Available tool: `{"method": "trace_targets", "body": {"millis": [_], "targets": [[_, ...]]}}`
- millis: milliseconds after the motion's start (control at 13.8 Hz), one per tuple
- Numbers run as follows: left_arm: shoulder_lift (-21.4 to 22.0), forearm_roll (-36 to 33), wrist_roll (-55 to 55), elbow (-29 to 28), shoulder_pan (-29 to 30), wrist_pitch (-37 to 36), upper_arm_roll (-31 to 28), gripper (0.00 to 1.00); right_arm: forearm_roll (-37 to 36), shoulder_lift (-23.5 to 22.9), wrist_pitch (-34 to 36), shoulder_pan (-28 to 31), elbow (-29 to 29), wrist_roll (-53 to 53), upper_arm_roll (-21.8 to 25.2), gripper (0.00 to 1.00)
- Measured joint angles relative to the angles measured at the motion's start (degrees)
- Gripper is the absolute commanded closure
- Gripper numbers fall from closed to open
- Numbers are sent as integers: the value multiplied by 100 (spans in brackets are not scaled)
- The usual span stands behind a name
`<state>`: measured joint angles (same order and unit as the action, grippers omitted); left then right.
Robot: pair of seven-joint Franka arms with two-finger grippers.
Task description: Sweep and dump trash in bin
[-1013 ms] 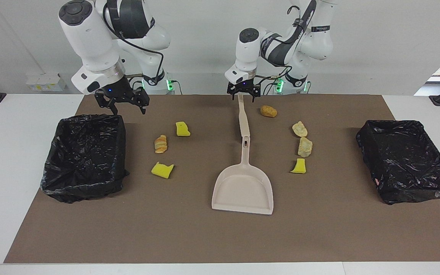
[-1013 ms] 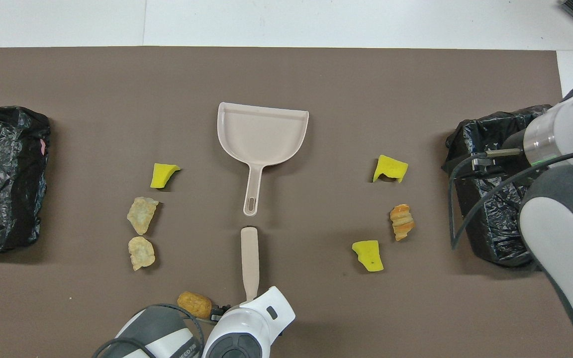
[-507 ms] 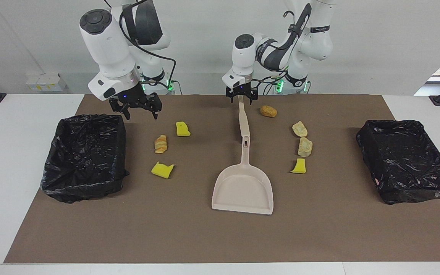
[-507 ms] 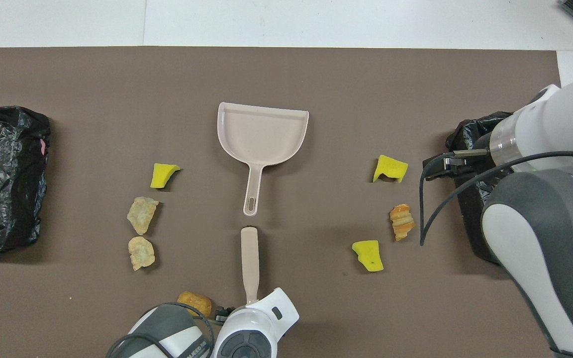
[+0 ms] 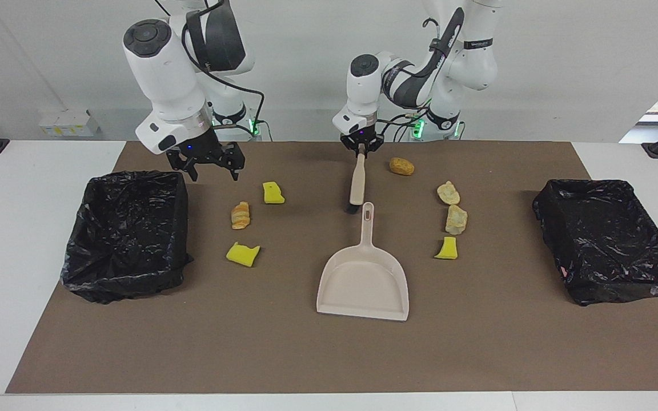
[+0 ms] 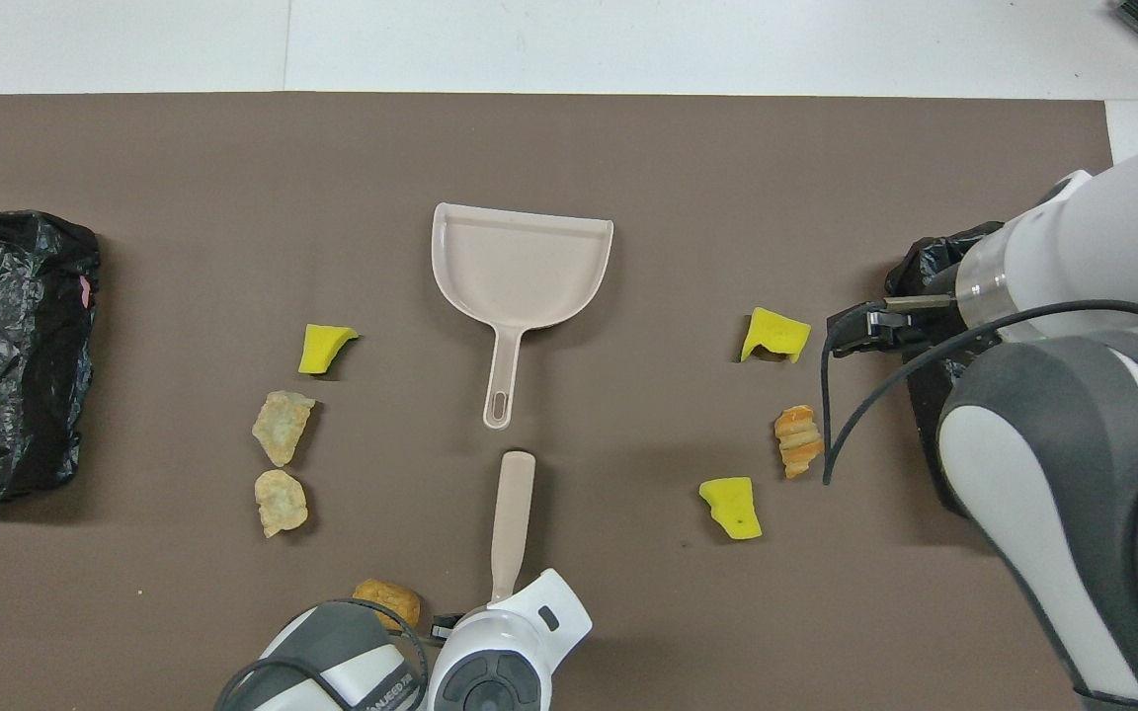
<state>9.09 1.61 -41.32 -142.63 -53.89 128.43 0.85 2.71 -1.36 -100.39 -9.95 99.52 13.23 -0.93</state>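
Brush gripped, scraps flanking it on the mat

The brush point(image 5: 357, 181) is pinched at its neck by the left gripper point(image 5: 361, 147), with trash point(image 5: 401, 166) scattered toward both bins point(image 5: 126, 234) along the mat's robot-side half. The right gripper point(image 5: 208, 164) is held spread above the mat; nothing is seen in the dustpan point(image 5: 363, 279).

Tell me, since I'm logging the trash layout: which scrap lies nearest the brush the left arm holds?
The brown lump, lying alone toward the robots, close beside the left gripper shut on the brush. The other six scraps lie farther out.
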Motion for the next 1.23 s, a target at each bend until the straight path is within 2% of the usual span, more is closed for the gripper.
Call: {"method": "trace_targets", "body": {"millis": [145,289,507,724,1013,1230], "targets": [[9,0,1,127,24,-299,-65,100,26,-66,-185,-233,31,366,-5,0],[135,-4,226,348,127,-1080,-123,100,32,-170,-409,-521,46,756,-13,0],[735,-4,1055,489,392,-2187,-158,100,37,-383,-742,-922,79,1289,-21,0],[1401,-4,2412,329,655,-3157,-184,100,45,-626,-1423,-1287,233,1784,-25,0],[1983,5,3897,-428,1048,-3412,-250,100,51,-1050,-2237,-1939,349,2530,-32,0],[2229,62,4847,-819,1460,-3455,-269,100,-39,-1387,-2677,-2529,342,3281,-29,0]]}}
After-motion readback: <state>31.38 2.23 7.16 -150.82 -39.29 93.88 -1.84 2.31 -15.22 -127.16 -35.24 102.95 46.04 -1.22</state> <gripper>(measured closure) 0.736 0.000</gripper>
